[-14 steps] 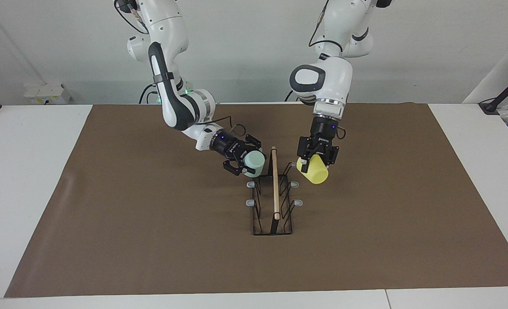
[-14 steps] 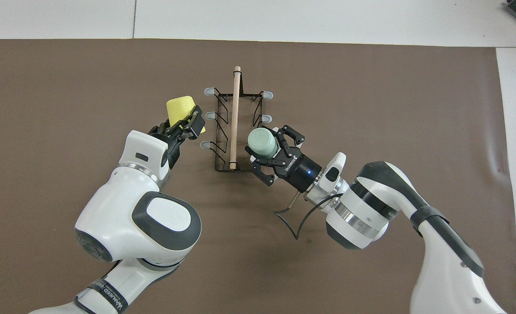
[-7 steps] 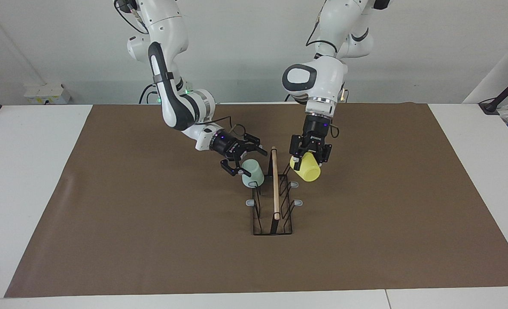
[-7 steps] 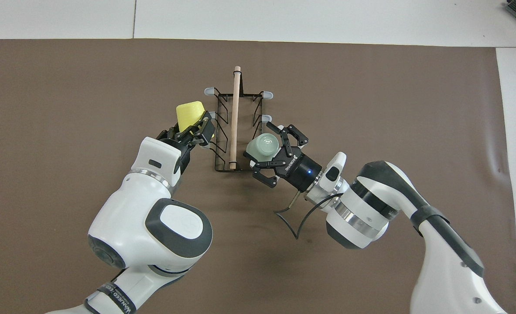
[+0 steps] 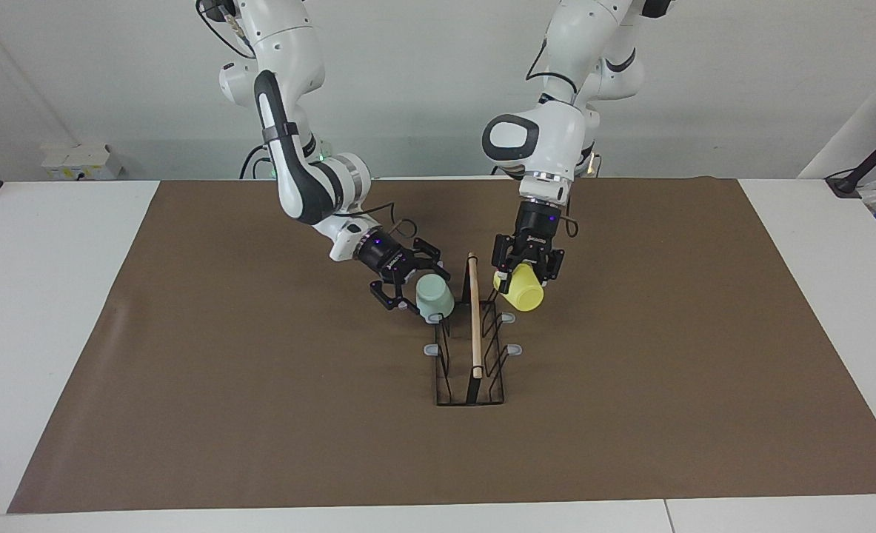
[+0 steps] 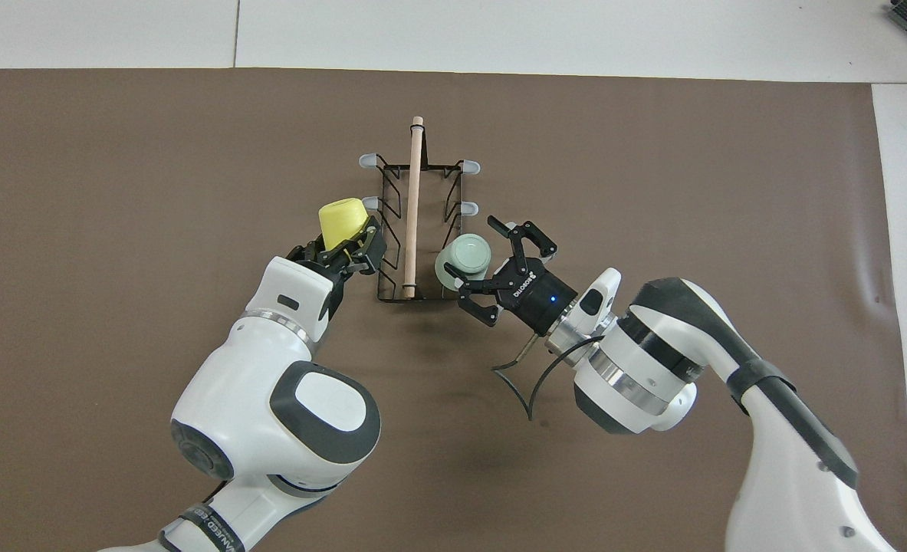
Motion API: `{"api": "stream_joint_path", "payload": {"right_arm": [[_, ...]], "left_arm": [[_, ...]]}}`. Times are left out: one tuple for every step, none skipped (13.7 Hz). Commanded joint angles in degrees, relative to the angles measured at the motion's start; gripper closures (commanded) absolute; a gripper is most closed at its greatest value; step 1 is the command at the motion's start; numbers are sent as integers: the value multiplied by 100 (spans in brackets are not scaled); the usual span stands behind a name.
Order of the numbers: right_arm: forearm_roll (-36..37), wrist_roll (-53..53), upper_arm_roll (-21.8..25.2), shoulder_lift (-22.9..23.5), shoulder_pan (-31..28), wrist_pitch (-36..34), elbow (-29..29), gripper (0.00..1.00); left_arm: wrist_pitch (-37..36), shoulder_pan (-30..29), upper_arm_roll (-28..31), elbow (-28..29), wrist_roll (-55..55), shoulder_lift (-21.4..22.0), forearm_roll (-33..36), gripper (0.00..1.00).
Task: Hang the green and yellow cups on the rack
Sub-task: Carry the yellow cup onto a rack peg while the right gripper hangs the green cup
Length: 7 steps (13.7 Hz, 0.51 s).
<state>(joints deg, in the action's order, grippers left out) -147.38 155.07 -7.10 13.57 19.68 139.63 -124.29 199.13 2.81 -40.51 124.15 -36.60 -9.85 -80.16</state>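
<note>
The right pincer hangs just beside the rack, on the side toward the right arm's end of the surface, and its fingers stand spread wide apart. The mint green cup sits upside down on the rack peg nearest the robots on that side, tilted outward, with its flat base up. It lies right at the spread fingertips, and from these views it is hard to say whether a finger touches its wall. The left pincer is clamped on the yellow cup, holding it near its rim. The cup juts out from the fingers with its base pointing away from the arm and angled upward. It is in the air just off the rack's other side, toward the left arm's end of the surface, over the pegs there and close to the middle one, though I cannot tell whether it touches the wire. The rack itself stands on the brown mat between the two pincers, its wooden rod handle running along the top from the robots' end outward. The remaining grey-tipped pegs stick out bare on both sides.
</note>
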Motion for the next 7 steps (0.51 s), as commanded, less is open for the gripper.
{"api": "stream_joint_path", "payload": {"right_arm": [[-564, 156, -72, -83, 18, 503, 221, 1], [-564, 94, -72, -92, 18, 565, 248, 1], [-564, 33, -81, -100, 18, 609, 283, 1], [-564, -55, -107, -144, 27, 748, 309, 1], [-564, -169, -186, -188, 18, 924, 327, 1], [-564, -248, -230, -258, 18, 1047, 362, 1], [-573, -353, -248, -328, 18, 1205, 371, 1]], "left_arm": [[152, 106, -158, 232, -137, 106, -367, 100], [152, 106, -228, 241, -145, 106, -508, 100], [152, 106, -272, 267, -137, 114, -605, 100], [152, 97, -299, 267, -137, 115, -667, 100], [152, 106, -299, 259, -128, 115, -694, 100], [152, 97, -299, 232, -110, 106, -694, 100], [143, 89, -299, 215, -93, 106, -703, 93]]}}
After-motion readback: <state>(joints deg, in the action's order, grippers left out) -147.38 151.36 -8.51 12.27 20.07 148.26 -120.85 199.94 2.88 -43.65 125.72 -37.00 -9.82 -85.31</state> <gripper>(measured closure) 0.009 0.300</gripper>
